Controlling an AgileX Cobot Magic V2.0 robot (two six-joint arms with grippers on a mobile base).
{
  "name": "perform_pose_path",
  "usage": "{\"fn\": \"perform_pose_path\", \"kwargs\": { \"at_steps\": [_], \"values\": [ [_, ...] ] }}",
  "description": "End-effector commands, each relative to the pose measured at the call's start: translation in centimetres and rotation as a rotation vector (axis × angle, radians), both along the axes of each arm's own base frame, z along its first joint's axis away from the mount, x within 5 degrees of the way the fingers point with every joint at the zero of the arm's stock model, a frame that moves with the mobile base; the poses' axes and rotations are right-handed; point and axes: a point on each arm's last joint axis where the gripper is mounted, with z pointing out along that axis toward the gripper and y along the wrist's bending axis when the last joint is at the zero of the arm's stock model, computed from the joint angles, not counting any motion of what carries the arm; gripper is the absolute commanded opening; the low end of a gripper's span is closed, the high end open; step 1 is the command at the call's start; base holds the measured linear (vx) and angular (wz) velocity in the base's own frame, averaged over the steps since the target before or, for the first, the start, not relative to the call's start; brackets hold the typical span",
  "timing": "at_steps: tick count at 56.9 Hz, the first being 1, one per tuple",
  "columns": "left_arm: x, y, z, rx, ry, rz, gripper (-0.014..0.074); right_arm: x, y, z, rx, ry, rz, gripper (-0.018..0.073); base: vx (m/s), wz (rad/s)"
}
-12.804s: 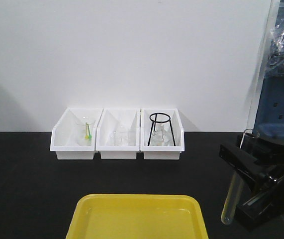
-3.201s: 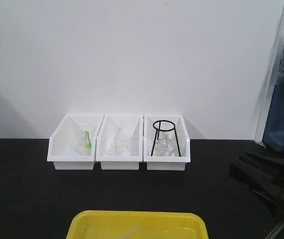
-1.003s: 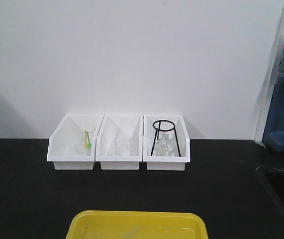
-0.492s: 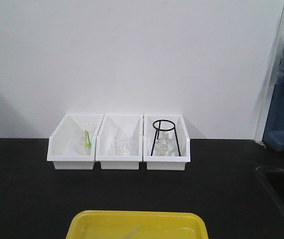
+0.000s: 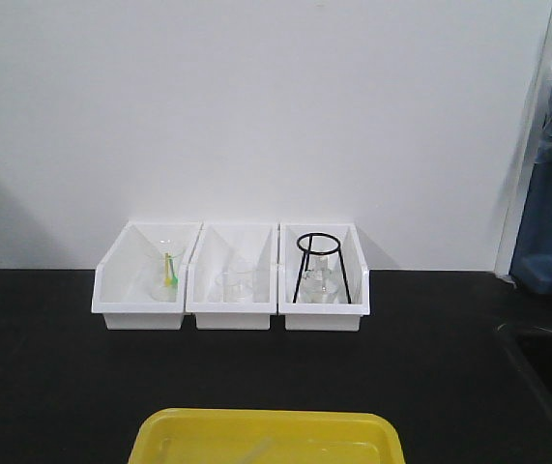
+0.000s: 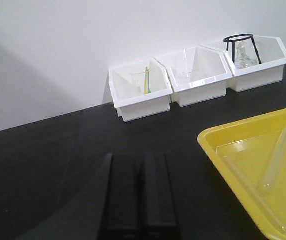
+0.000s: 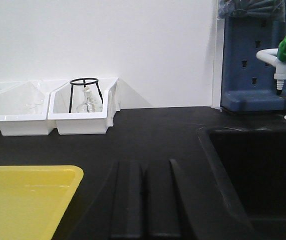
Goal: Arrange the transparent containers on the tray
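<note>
While two clear glass test tubes lie flat in the yellow plastic tray (image 6: 223,141), their long axes differ: the right-hand tube (image 6: 278,157) runs steeply from the tray's far edge toward the camera with its rounded bottom at the near end, and the left-hand tube (image 6: 250,191) slants from upper left to lower right across the floor; the pair forms a loose V, apart at their tops. Both lie well clear of the left gripper (image 6: 137,190), whose flat black matte fingers are pressed together with only a thin seam between them, holding nothing, above the black benchtop (image 6: 57,150) to the tray's left. On the tray's right, the right gripper (image 7: 144,192) is likewise clenched and bare-handed. Three white slant-fronted bins (image 5: 229,280) stand against the wall, the rightmost holding a black wire tripod stand (image 5: 318,266) over a clear flask.
</note>
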Motion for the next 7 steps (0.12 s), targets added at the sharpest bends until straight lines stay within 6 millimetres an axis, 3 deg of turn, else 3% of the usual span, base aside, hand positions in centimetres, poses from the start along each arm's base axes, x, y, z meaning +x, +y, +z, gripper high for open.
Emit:
{"fn": "perform_pose_path", "kwargs": {
  "at_steps": [1, 7],
  "values": [
    [-0.02, -0.01, -0.43, -0.010, -0.067, -0.002, -0.0003, 0.00, 0.04, 0.44, -0.009, -0.074, 0.002, -0.0013, 0.00, 0.00],
    [-0.02, -0.01, -0.43, -0.010, -0.067, -0.002, -0.0003, 0.00, 0.04, 0.44, -0.009, -0.074, 0.002, -0.0013, 0.00, 0.00]
  ]
}}
